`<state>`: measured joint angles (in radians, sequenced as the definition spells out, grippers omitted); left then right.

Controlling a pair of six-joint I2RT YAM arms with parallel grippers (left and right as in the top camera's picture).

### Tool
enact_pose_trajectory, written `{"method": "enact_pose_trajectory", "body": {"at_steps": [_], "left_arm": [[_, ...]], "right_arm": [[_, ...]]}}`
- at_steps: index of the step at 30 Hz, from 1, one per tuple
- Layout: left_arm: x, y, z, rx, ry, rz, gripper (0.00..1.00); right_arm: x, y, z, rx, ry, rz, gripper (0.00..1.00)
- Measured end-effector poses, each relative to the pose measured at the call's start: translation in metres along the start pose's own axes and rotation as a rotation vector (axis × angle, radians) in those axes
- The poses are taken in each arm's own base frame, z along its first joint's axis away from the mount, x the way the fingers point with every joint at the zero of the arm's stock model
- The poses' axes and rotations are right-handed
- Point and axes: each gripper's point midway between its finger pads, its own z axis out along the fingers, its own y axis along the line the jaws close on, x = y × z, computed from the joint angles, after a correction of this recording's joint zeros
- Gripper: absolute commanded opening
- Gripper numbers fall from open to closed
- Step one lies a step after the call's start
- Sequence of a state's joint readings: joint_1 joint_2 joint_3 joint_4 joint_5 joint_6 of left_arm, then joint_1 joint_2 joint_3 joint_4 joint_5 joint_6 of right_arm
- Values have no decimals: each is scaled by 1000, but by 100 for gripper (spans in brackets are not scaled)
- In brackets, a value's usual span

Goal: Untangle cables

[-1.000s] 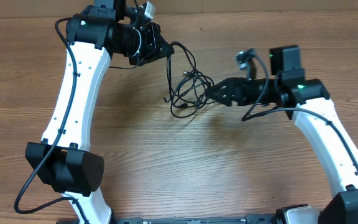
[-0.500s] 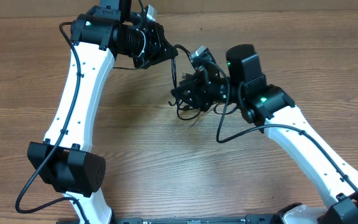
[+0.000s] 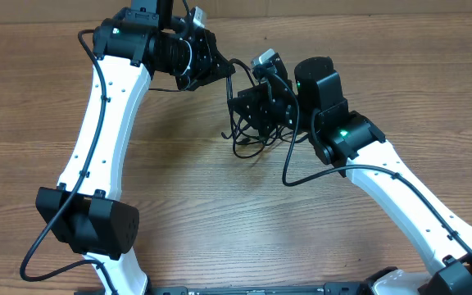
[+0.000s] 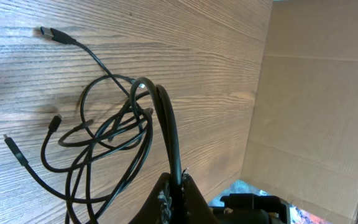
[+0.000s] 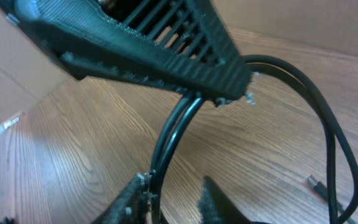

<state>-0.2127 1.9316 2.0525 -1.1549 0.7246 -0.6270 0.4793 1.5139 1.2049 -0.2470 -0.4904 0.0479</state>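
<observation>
The cables (image 3: 251,138) are thin black cords in a loose tangle on the wooden table, just right of centre, near the middle. My left gripper (image 3: 222,69) is shut on a strand (image 4: 169,134) and holds it up from the tangle (image 4: 101,140). My right gripper (image 3: 241,108) sits in the upper part of the bundle. Its jaws stand narrowly open around two strands (image 5: 174,127) that lie against the left finger (image 5: 135,194), with a gap to the other finger. The left gripper's ribbed finger (image 5: 154,43) hangs just above them.
Small plug ends lie loose on the wood (image 4: 51,34) (image 4: 12,148). A cardboard wall (image 4: 316,106) stands behind the table's far edge. The white left arm (image 3: 97,131) and right arm (image 3: 400,197) reach in from the front.
My right arm swung left from beside the tangle into its upper part, and its jaws narrowed around strands. The left gripper kept its hold and hardly moved.
</observation>
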Motion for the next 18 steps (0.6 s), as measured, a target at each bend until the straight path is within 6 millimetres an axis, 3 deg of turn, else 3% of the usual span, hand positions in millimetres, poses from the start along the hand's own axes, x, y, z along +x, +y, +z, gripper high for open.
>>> {"method": "enact_pose_trajectory", "body": {"at_steps": [4,10,18], "left_arm": [[0,0,0,1,0,0,4],[0,0,0,1,1,0,4],[0,0,0,3,2,0,4]], "right_arm": [[-3,0,0,0,-11,22,13],[-9,5,1,-32,-33,28,11],[0,3,11,-56,-8,50,6]]}}
